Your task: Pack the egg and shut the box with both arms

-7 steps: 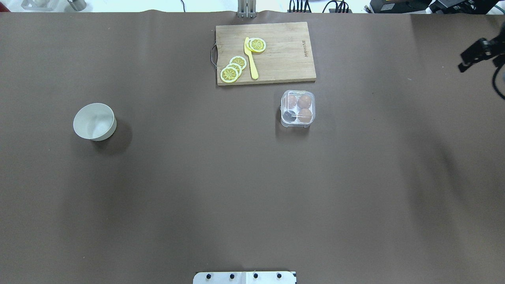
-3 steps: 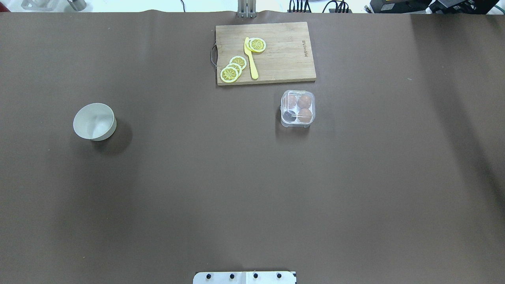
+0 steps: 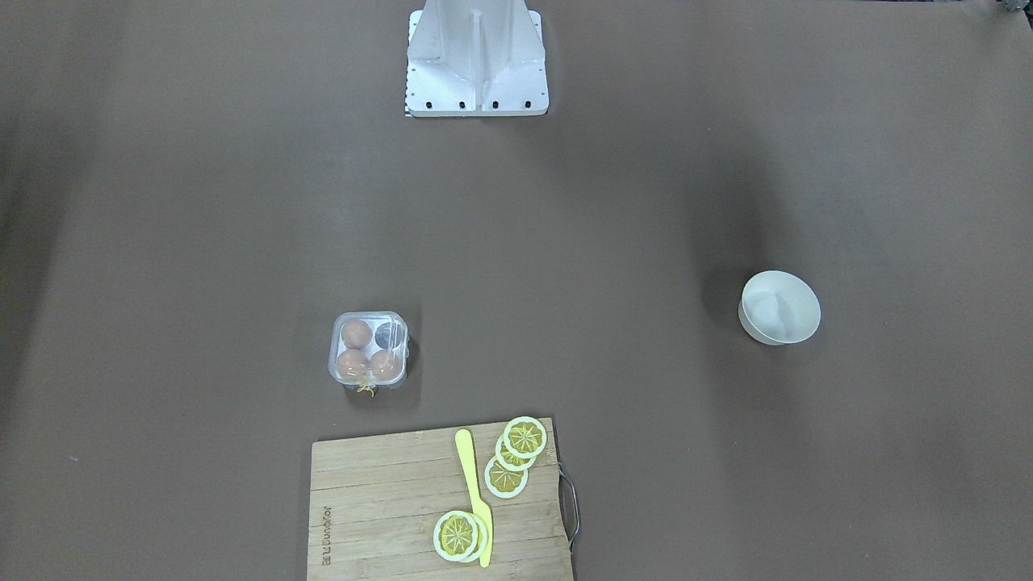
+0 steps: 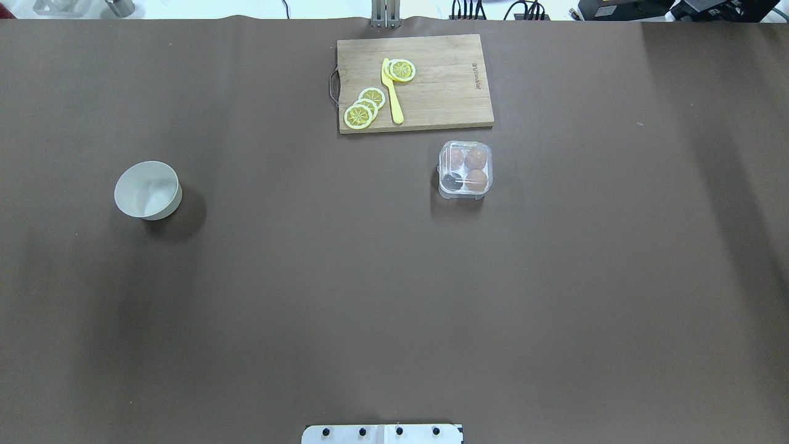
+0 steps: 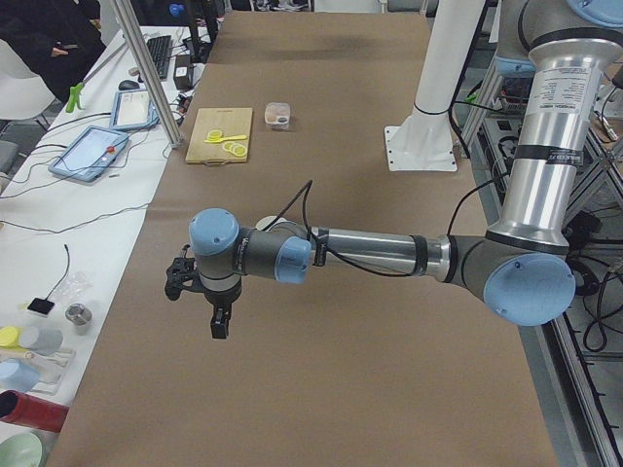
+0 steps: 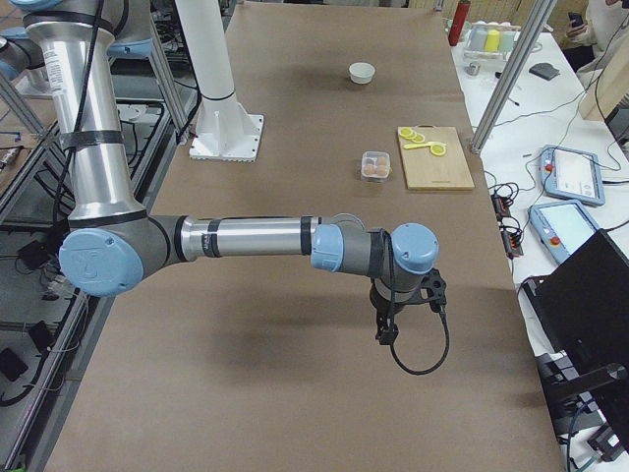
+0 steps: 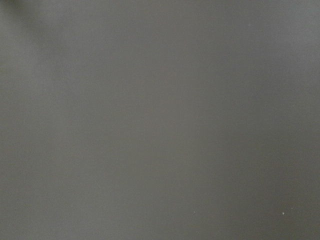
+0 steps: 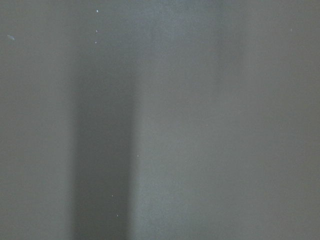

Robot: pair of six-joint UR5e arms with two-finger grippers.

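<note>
Exterior left: left gripper [image 5: 202, 300] (opening unclear).

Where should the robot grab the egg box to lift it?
Probably by its left and right walls, coming straight down: the box sits flat, lid looking shut, those sides face bare table, and the cutting board lies close behind.

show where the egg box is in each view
exterior front-facing: box lower left of centre, above cutting board
overhead exterior: box upper middle, below board
exterior left: box top centre, right of board
exterior right: box upper middle, left of board
left wrist-mounted: not in it
right wrist-mounted: not in it
shared landmark: the cutting board
</note>
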